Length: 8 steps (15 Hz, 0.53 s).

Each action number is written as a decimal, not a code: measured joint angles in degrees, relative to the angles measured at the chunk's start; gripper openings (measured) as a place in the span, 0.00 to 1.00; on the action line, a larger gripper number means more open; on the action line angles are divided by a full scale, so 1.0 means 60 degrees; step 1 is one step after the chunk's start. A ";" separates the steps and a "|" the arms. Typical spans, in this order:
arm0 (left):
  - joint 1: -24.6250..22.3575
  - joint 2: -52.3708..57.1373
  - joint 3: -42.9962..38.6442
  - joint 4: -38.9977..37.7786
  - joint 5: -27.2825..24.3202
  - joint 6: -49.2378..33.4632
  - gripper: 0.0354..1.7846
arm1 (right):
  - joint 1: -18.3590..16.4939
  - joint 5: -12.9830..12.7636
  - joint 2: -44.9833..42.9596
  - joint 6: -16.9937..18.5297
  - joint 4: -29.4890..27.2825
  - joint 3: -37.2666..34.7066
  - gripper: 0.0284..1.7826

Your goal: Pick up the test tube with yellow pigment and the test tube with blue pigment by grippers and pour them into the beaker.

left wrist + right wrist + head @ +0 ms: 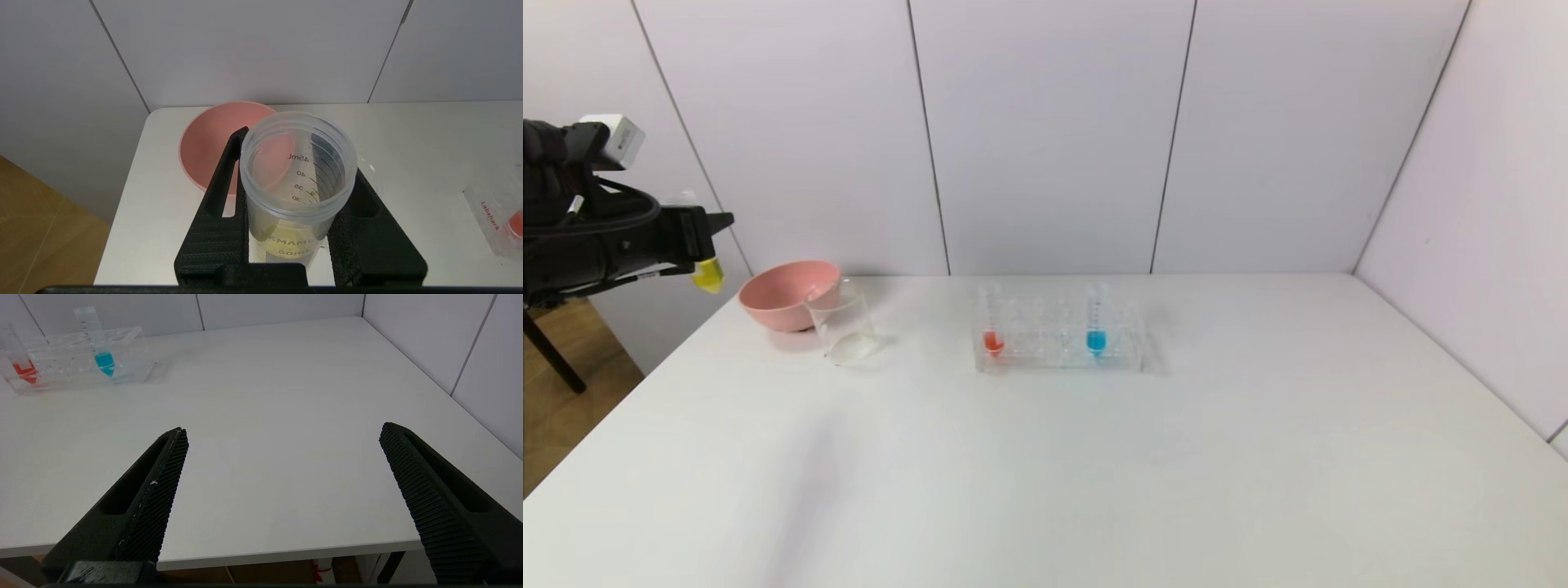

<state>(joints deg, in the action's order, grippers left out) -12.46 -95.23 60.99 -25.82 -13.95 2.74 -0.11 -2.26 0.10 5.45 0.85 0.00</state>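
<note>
At about nine o'clock of the white table (1094, 474), off its edge and well above it, I held my left gripper (704, 237) clamped on the test tube with yellow pigment (708, 276). The fingers (222, 192) pressed the tube from both sides, and in the left wrist view its open mouth faced the camera, with the yellow liquid resting deep at the bottom. I judged that I kept the tube upright so that nothing could spill while it was carried.

The beaker (843, 325) stood at ten o'clock on the table, just beside the pink bowl (786, 292), which was behind it. It looked empty, so I judged the pouring was not yet done. The gripper was still to the side of the beaker, so the tube had to come over its rim before any tilting.

The test tube with blue pigment (1097, 322) waited upright in the clear tube rack (1058, 359) near twelve o'clock, at its right end; a red-liquid tube (992, 325) stood at the left end.

My right gripper (282, 473) hovered low at about four o'clock, the fingers wide apart and holding nothing, well apart from the rack.
</note>
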 joint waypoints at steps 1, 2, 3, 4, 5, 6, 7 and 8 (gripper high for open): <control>-0.0059 -0.0063 -0.0041 -0.0004 -0.0197 0.0158 0.29 | 0.0000 0.0000 0.0000 0.0004 -0.0002 0.0000 0.96; -0.0104 -0.0136 -0.0051 -0.0004 -0.0284 0.0203 0.29 | 0.0002 -0.0004 0.0000 0.0000 -0.0002 0.0000 0.96; -0.0150 -0.0211 -0.0037 -0.0010 -0.0313 0.0211 0.29 | 0.0002 -0.0004 0.0000 0.0000 -0.0002 0.0000 0.96; -0.0191 -0.0284 -0.0014 -0.0028 -0.0380 0.0211 0.29 | 0.0000 -0.0004 0.0000 0.0000 -0.0002 0.0000 0.96; -0.0197 -0.0343 -0.0012 -0.0055 -0.0555 0.0195 0.29 | 0.0000 -0.0004 0.0000 0.0000 0.0000 0.0000 0.96; -0.0197 -0.0394 0.0028 -0.0106 -0.0717 0.0211 0.29 | 0.0000 -0.0004 0.0000 0.0004 0.0000 0.0000 0.96; -0.0201 -0.0449 0.0116 -0.0130 -0.0841 0.0272 0.29 | 0.0002 -0.0004 0.0000 0.0000 0.0000 0.0000 0.96; -0.0234 -0.0496 0.0167 -0.0047 -0.0947 0.0392 0.29 | 0.0002 0.0000 0.0000 0.0004 0.0000 0.0000 0.96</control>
<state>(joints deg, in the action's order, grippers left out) -13.86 -98.21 61.99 -26.10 -19.63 5.10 -0.10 -2.26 0.10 5.47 0.85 0.00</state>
